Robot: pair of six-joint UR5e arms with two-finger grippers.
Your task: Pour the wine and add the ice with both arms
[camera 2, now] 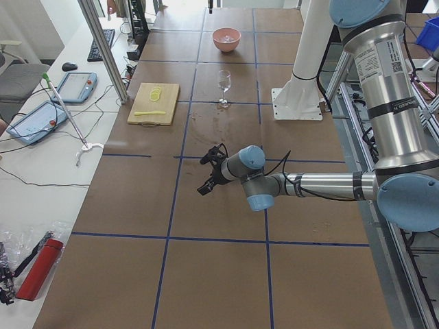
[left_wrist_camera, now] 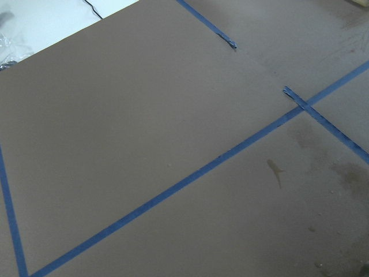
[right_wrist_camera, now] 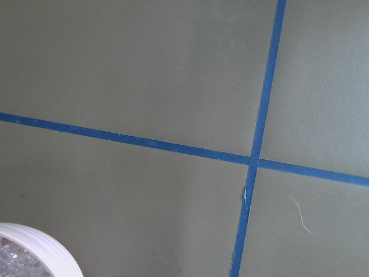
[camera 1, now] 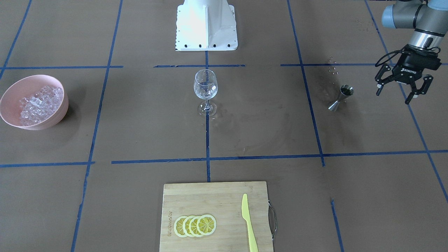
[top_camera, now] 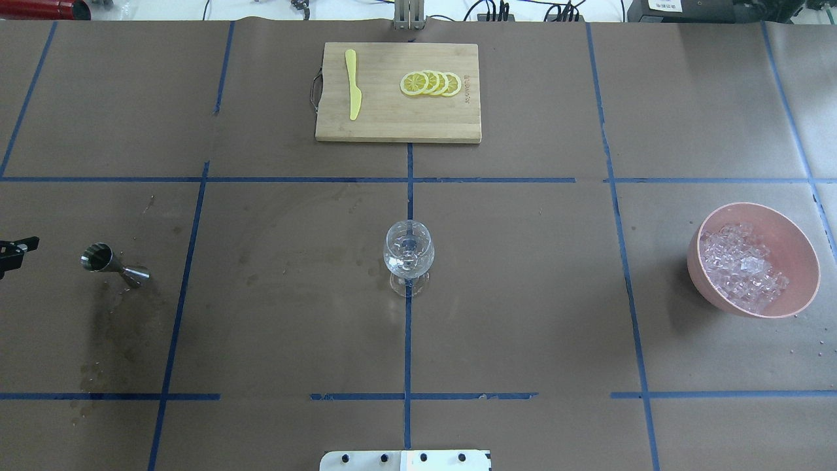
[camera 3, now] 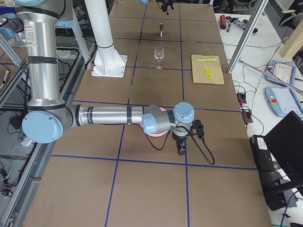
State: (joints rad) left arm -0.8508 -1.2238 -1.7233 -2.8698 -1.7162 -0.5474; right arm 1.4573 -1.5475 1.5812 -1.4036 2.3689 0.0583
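Observation:
A clear wine glass [camera 1: 205,89] stands upright at the table's middle; no wine can be made out in it. A steel jigger [camera 1: 341,98] stands tilted-looking near my left arm. My left gripper [camera 1: 392,98] is open and empty, hovering beside the jigger on its outer side, apart from it. A pink bowl [camera 1: 59,112] of clear ice cubes [camera 1: 38,103] sits at the opposite end. My right gripper [camera 3: 181,147] hangs just past the bowl in the exterior right view; it is open. The bowl's rim [right_wrist_camera: 40,245] shows in the right wrist view.
A bamboo cutting board [camera 1: 210,199] at the operators' edge holds several lemon slices [camera 1: 195,225] and a yellow knife [camera 1: 248,222]. The white pedestal base [camera 1: 206,24] stands behind the glass. Damp stains mark the paper around the jigger [top_camera: 114,265].

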